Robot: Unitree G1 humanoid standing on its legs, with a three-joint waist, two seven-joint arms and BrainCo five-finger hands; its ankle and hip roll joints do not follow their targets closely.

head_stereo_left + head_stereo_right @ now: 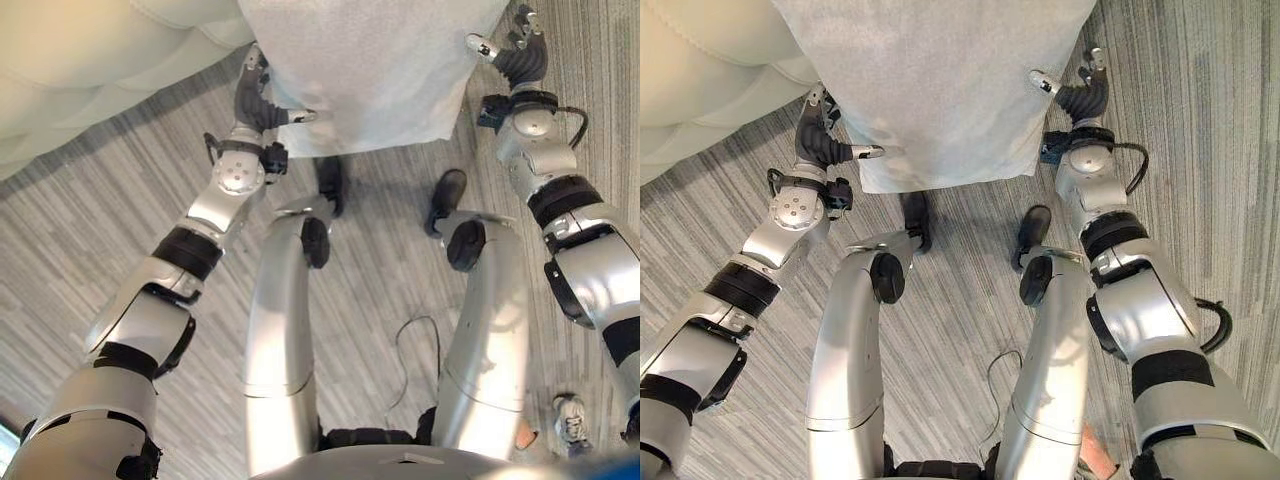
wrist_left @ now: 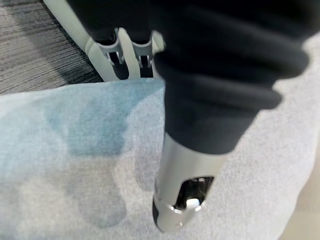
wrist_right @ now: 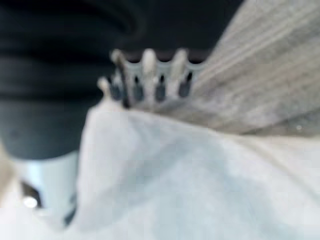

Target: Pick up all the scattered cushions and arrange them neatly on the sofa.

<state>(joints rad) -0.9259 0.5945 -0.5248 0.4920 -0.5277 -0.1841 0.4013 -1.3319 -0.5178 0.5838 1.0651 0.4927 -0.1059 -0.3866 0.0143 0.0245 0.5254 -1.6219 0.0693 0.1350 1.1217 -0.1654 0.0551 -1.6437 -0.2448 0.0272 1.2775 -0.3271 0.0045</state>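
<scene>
A large light grey cushion is between my two hands. My left hand is open around its left edge, thumb lying on the fabric and fingers reaching past the edge behind it. My right hand is open at the right edge the same way, its fingers beyond the cloth and the thumb on the near face. The cream sofa lies to the left of the cushion, its padded edge close to my left hand.
Grey striped carpet covers the floor below and to both sides. A person's white shoe stands on the carpet at the lower right, beside my right arm.
</scene>
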